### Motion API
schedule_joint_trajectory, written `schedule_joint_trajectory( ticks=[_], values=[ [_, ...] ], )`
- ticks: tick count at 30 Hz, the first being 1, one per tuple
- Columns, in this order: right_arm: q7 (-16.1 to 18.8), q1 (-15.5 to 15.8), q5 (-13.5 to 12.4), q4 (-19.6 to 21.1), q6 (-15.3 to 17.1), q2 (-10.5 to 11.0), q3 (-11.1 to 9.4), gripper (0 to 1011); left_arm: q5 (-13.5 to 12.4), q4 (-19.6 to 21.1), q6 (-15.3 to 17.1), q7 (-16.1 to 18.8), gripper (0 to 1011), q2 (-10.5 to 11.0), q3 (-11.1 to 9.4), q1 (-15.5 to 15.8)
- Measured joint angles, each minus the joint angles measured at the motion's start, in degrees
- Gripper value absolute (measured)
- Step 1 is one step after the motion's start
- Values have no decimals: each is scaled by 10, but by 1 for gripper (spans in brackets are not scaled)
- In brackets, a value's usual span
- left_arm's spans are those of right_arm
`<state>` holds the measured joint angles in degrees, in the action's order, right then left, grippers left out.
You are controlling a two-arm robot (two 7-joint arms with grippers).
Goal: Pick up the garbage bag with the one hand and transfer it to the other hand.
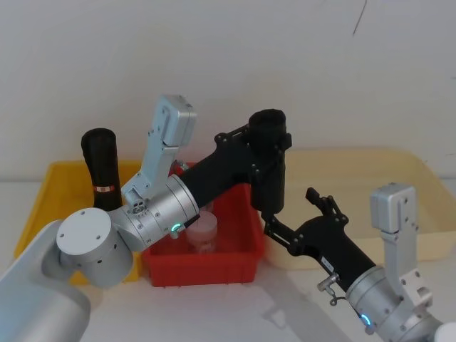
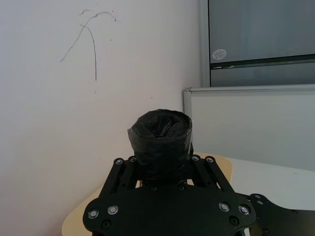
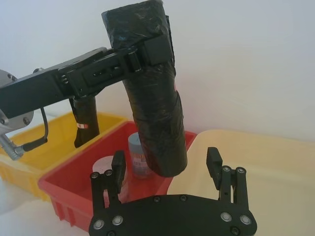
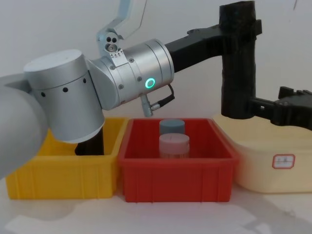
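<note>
The left tool (image 1: 273, 144) is clamped on the upper part of the garbage bag (image 1: 270, 178), holding it upright in the air over the right edge of the red bin (image 1: 206, 269). The right tool (image 3: 166, 164) stands wide, its fingers (image 3: 214, 160) on either side of the roll's lower end. It should close squarely there and grip firmly before the left tool lets go.

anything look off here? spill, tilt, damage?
Nothing stands out. The left pincer grips the garbage bag roll near its top and holds it close to upright in the air. The right pincer is open at its lower end. Both jars in the red bin stand upright, with nothing spilled.
</note>
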<state>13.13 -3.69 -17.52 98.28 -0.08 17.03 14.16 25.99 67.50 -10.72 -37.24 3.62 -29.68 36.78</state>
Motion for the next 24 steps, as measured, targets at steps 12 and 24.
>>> schedule_joint_trajectory(
  ticks=[12, 24],
  values=[
    [4, -19, 10, -22, -4, -13, 4, 1001, 0, 0, 0, 0, 411, 0, 0, 0],
    [4, -39, 26, -44, 7, -27, 10, 1001, 0, 0, 0, 0, 411, 0, 0, 0]
  ],
)
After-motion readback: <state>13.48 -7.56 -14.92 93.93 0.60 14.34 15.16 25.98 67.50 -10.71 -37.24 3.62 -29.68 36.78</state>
